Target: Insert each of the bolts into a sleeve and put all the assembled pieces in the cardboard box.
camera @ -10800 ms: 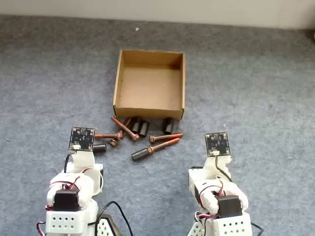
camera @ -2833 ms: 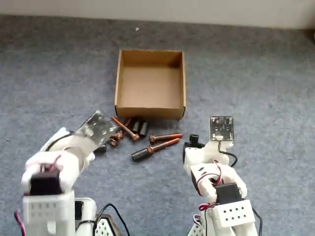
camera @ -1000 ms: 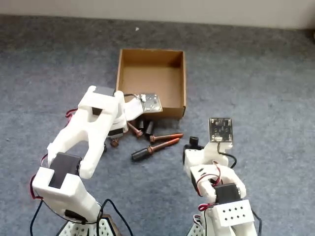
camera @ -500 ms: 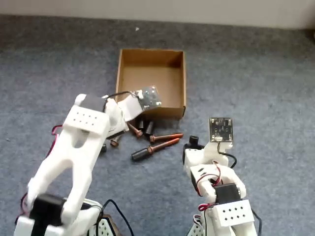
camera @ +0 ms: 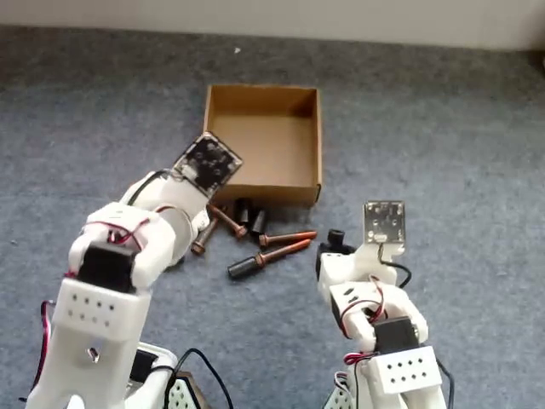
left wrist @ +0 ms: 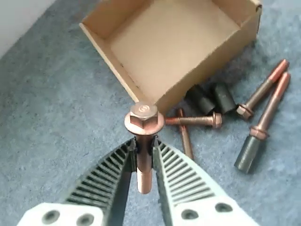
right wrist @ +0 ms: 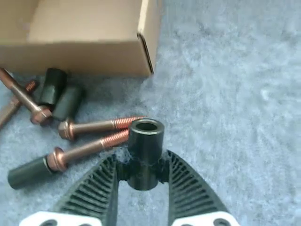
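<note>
Steel, by the look: took the copper-coloured hex-head bolt [left wrist: 144, 120] for stiff, dense and somewhat slick, not liable to bend or mar. Reckoned the plain shank close under the head the best hold, with the threaded end left free for entry. Found the left pincer [left wrist: 144, 147] clenched on just that part, jaws parted no wider than the shank, bolt raised off the grey carpeted surface [camera: 443, 136] near a front corner of the open cardboard box [left wrist: 174, 42].

Took the short black cylindrical sleeve [right wrist: 146, 136] for rigid too, lighter, smooth-walled, apt to swivel if pinched near one end. Judged a grip across its lower body soundest, bore kept clear. Found the right pincer [right wrist: 141, 165] grasping it so, jaws spread only to its width, open bore facing up, apart from the box and near the loose bolts [right wrist: 94, 126].

Noted one loose bolt lying with its head against a sleeve on the surface, and two spare sleeves [right wrist: 51, 84] just beside the box wall.
</note>
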Motion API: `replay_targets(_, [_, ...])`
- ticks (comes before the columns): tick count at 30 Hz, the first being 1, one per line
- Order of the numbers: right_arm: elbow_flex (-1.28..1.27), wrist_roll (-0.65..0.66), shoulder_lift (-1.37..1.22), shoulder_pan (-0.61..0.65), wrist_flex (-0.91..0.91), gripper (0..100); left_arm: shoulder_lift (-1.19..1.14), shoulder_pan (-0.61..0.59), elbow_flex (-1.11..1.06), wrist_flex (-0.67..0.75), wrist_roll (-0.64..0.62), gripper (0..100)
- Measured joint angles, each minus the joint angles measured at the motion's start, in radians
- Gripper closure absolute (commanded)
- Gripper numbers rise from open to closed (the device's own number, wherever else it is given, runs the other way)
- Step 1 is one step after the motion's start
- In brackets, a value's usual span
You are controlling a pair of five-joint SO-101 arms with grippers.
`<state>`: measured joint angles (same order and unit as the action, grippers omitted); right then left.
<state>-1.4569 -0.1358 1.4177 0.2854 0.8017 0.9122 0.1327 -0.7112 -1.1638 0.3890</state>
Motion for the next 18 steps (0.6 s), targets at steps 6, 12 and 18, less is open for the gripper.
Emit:
replay_targets(6, [0.080, 0.000, 0.000, 0.000, 0.000, 99.4, 0.181, 0.000, -0.087, 0.115, -0.232, 100])
replay_targets(12, [0.089, 0.000, 0.000, 0.110, -0.155, 99.4, 0.311, 0.020, -0.158, 0.249, -0.437, 99])
replay_targets(18, [-0.046, 0.000, 0.000, 0.293, -0.450, 99.4, 0.450, 0.121, -0.252, 0.362, -0.595, 99])
